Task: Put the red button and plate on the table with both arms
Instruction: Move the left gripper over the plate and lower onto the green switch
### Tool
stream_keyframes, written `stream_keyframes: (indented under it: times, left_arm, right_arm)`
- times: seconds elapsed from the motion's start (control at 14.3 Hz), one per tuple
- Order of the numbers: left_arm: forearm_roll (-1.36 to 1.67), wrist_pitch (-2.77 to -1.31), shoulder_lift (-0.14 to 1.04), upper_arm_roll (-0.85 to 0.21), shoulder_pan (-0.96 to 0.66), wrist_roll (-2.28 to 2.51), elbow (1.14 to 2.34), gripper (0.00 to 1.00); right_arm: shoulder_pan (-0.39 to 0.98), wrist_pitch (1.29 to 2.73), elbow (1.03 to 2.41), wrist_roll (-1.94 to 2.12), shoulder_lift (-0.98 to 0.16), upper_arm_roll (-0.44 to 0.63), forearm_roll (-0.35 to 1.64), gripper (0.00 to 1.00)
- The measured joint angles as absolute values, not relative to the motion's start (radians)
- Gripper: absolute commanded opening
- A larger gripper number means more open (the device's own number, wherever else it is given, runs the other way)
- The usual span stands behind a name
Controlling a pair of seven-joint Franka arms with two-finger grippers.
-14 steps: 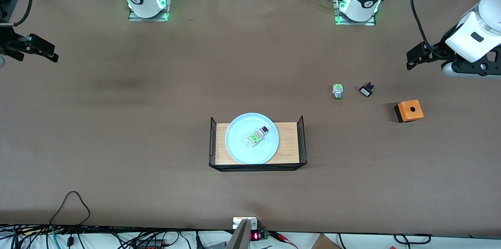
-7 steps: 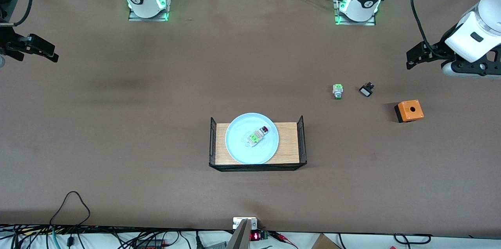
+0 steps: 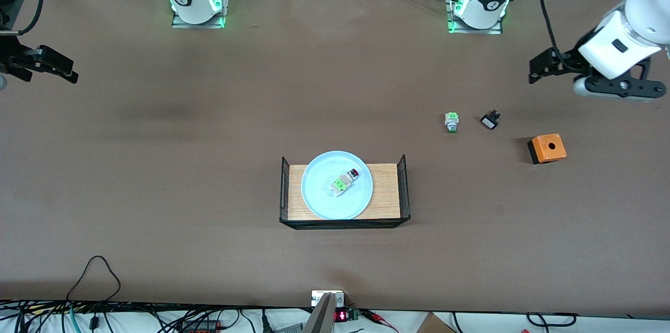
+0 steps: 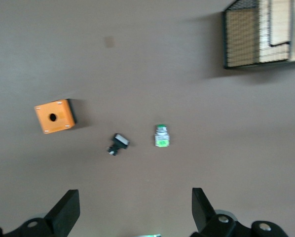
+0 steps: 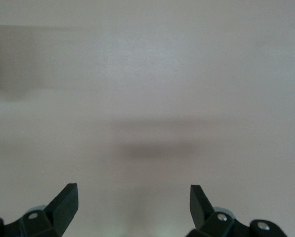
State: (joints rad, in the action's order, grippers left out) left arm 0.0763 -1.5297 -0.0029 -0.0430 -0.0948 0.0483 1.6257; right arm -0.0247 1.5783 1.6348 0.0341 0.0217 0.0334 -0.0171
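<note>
The light blue plate (image 3: 315, 200) lies on a small wood-topped rack (image 3: 386, 191) mid-table. The red button (image 3: 346, 181) lies in the plate's middle, its dark red cap toward the left arm's end. My left gripper (image 3: 540, 69) is open and empty, up over the bare brown table (image 3: 209, 165) at the left arm's end; its wrist view shows the open fingers (image 4: 135, 197) apart over the table. My right gripper (image 3: 62, 68) is open and empty over the table at the right arm's end, and shows the same in its wrist view (image 5: 132, 195).
A green-capped button unit (image 3: 451, 122), a small black-and-white part (image 3: 490, 120) and an orange box (image 3: 547, 148) lie between the rack and the left gripper. The left wrist view shows them too: the unit (image 4: 161, 136), the part (image 4: 118, 143), the box (image 4: 55, 116), the rack (image 4: 256, 34).
The left gripper has moved a little toward the robots' bases and toward the table's middle. The right arm has not moved. Plate and red button are unchanged.
</note>
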Motion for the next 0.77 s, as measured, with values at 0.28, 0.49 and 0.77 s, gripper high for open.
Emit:
stream_keyframes:
  times: [0.28,0.49,0.77]
  left_arm:
    - [0.085,-1.521,0.014,-0.159,-0.107,0.049,1.626,1.0]
    - [0.084,-1.529,0.105,-0.224,-0.118,0.044,1.621,1.0]
    - [0.083,-1.663,0.257,-0.251,-0.18,0.028,1.522,1.0]
  right_arm:
    - [-0.025,1.578,1.635,0.034,0.022,0.034,-0.017,1.0]
    - [-0.025,1.578,1.635,0.034,0.022,0.034,-0.017,1.0]
    - [-0.025,1.578,1.635,0.034,0.022,0.034,-0.017,1.0]
